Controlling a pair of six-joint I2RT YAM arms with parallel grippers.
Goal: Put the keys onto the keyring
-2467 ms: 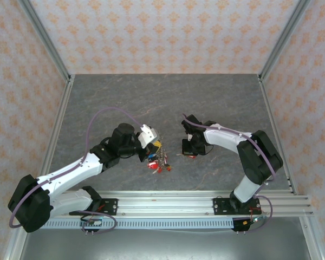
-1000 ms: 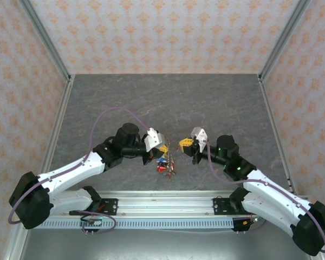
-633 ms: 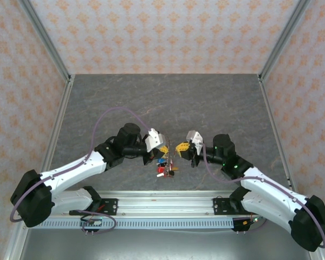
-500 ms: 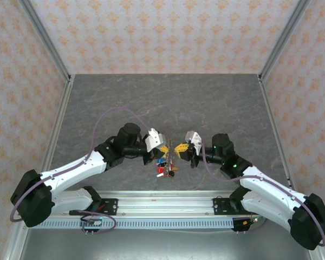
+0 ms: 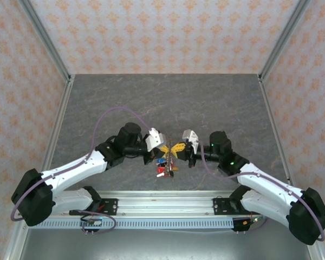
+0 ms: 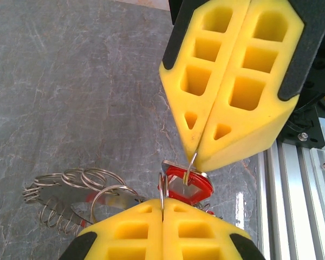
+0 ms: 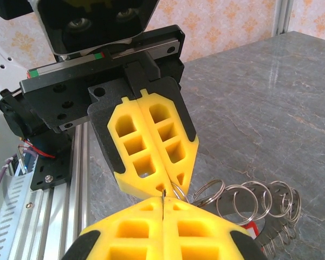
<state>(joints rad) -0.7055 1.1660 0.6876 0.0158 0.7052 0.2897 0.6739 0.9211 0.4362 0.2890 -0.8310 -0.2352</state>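
Pinching keyring (image 6: 162, 188): left gripper (image 6: 162, 207) | right gripper (image 6: 195, 160) clamping red key (image 6: 188, 187) | rail (image 6: 292, 181) beside

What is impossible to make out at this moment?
Top external: keys too small to count; left gripper and right gripper hide the contact point.
Left wrist: keyring edge-on, its split unseen.
Right wrist: right fingers hide the held tag; threading undecidable.
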